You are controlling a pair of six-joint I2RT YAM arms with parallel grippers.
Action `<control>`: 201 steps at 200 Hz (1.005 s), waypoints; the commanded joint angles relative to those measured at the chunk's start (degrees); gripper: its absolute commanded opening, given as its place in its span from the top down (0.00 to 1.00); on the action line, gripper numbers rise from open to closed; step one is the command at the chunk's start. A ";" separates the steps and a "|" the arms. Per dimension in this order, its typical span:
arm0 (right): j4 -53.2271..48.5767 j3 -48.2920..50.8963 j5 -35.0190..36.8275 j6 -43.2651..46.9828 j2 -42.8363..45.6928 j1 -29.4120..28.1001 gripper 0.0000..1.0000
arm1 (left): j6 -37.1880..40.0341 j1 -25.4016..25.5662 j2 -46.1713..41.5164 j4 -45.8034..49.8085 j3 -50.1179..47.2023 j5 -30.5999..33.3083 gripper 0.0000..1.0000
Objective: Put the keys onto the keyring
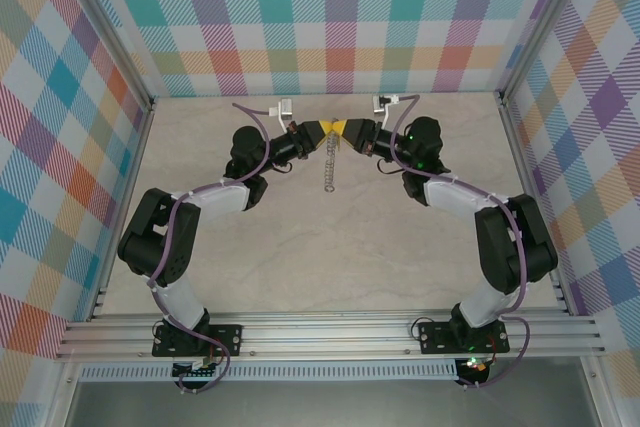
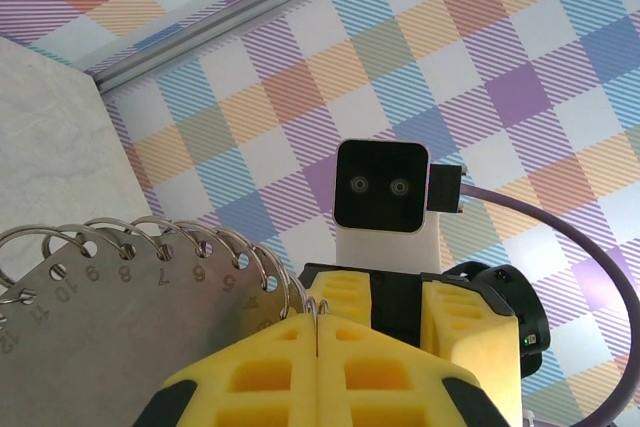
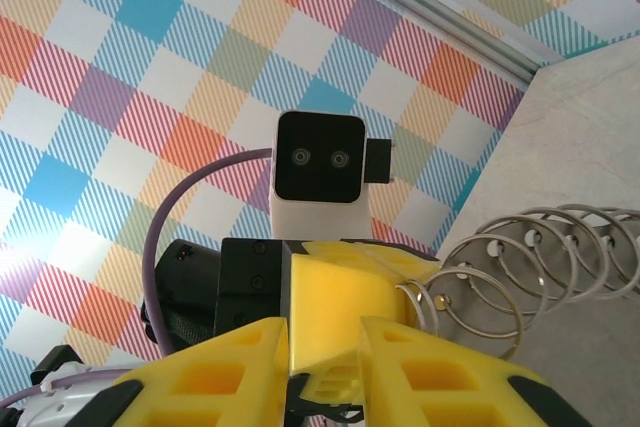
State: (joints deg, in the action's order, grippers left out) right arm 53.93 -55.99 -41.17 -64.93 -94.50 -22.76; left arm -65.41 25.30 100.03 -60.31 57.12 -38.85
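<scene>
Both arms meet tip to tip near the middle of the table's [image 1: 330,267] far edge, with open room toward the near edge; the left gripper [image 1: 326,131] is pressed together on the keyring [image 1: 328,165], a numbered strip threaded with rings that dangles below it; the right gripper [image 1: 346,130] stands slightly apart, and whether it holds anything is unclear; the wrist views cut the strip off.
</scene>
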 commanded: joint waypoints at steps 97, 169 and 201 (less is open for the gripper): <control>-6.16 1.58 3.42 3.98 7.52 3.53 0.70 | 0.18 -0.09 -0.55 -3.93 -0.12 -1.05 1.00; -4.81 0.88 3.48 2.92 4.39 2.04 0.61 | 0.02 -0.07 -0.58 -4.24 -0.13 -1.05 1.00; -4.13 0.10 3.33 2.62 2.54 1.00 0.61 | 0.02 -0.11 -0.45 -4.26 -0.10 -1.05 1.00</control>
State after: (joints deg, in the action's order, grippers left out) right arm 48.34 -54.57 -37.93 -62.57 -90.43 -20.86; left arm -65.36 25.30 100.03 -60.31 57.10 -39.38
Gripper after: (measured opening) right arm 0.396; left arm 0.049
